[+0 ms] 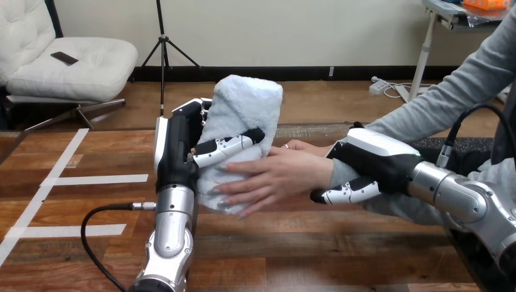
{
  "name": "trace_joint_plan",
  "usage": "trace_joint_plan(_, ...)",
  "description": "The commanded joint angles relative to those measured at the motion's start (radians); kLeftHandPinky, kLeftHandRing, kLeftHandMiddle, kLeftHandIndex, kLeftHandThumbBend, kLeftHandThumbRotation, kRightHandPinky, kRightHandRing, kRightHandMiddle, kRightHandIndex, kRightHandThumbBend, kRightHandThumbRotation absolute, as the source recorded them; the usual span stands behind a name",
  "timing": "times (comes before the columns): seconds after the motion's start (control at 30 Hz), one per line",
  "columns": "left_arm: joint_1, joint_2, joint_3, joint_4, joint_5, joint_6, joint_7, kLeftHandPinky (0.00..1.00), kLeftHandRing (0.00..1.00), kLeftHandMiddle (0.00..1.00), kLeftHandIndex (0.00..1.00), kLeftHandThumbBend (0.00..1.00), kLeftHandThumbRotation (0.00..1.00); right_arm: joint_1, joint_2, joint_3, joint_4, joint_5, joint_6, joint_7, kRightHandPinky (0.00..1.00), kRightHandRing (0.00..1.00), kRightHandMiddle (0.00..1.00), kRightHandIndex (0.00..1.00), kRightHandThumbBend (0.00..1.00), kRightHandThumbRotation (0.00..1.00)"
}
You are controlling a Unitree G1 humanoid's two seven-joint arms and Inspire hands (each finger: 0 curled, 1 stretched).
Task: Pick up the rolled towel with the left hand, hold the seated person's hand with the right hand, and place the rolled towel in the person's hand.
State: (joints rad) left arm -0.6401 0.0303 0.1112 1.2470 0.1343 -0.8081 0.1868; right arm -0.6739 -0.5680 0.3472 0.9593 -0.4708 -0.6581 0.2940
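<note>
A pale blue rolled towel point(246, 112) stands upright above the table's middle. My left hand point(182, 146) is shut on it, thumb across its front and fingers behind. The person's hand point(274, 176) reaches in from the right, fingers spread, its palm against the towel's lower part. My right hand point(374, 159) is at the person's wrist point(338, 171), its back over the grey sleeve and its fingers curled under the wrist.
The wooden table point(292, 255) has white tape strips point(91, 180) at its left. A black cable point(97, 228) loops beside my left forearm. The person's grey-sleeved arm point(450, 97) comes in from the upper right.
</note>
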Motion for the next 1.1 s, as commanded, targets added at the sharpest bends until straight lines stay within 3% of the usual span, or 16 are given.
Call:
trace_joint_plan(0.0,-0.105,-0.001,-0.014,-0.009,0.007,-0.009,0.006,0.36,0.38,0.41,0.42,0.54,0.00,-0.020,-0.042,-0.045,-0.054,0.031,0.003,0.002,0.21,0.24,0.28,0.27,0.55,0.46)
trace_joint_plan(0.5,-0.117,-0.034,-0.019,-0.009,-0.015,-0.011,-0.012,0.38,0.39,0.42,0.42,0.53,0.00,-0.023,-0.043,-0.044,-0.072,0.030,-0.006,0.007,0.19,0.22,0.27,0.26,0.54,0.47)
trace_joint_plan(1.07,-0.132,-0.079,-0.014,-0.003,-0.049,-0.005,-0.024,0.40,0.40,0.42,0.42,0.54,0.00,-0.029,-0.030,-0.053,-0.092,0.060,0.024,0.047,0.16,0.19,0.24,0.24,0.55,0.49)
